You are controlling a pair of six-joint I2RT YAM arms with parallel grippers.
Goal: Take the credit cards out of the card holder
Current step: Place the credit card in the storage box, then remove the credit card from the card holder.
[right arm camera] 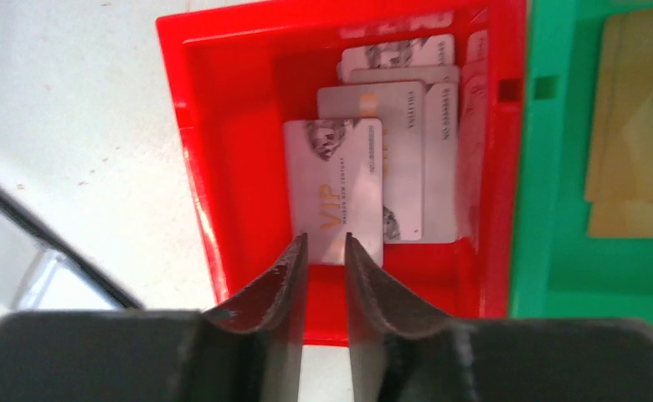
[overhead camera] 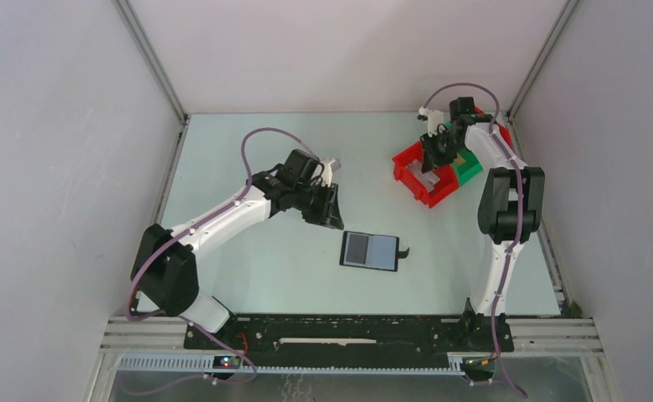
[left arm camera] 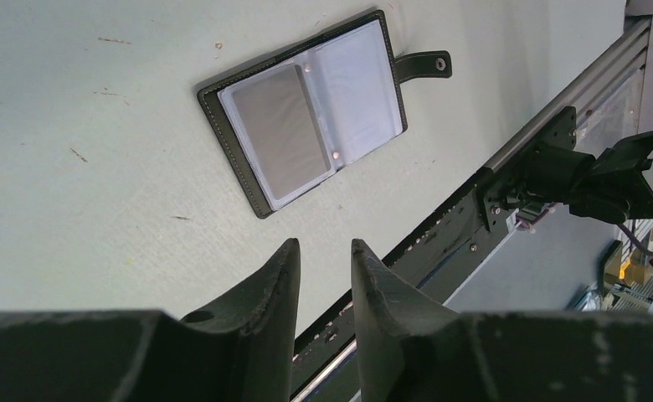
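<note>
Top external view shows the card holder (overhead camera: 371, 250) lying open and flat on the table (overhead camera: 264, 276), near the middle, between the two arms and closer to their bases; its strap tab (overhead camera: 404, 250) sticks out on the right side. Left wrist view shows the card holder (left arm camera: 306, 117) from close by; one half has a grey card (left arm camera: 280, 134) inside its clear pocket; the other half looks pale, and I cannot tell if a card is in it. The left gripper (left arm camera: 323, 247) hangs above the table just beside the card holder, not touching it; its fingers are a little apart with nothing between them. Right wrist view shows several credit cards (right arm camera: 398, 151) lying in a pile inside the red bin (right arm camera: 223, 167); the top card (right arm camera: 336, 184) is whitish with gold letters. The right gripper (right arm camera: 324, 241) hangs over the red bin, just above the near end of that top card; its fingers are a little apart and do not pinch it. A green bin (right arm camera: 541, 167) touches the red bin's side and has yellowish cards (right arm camera: 633, 126) in it. Both bins sit at the far right of the table, well apart from the card holder.
</note>
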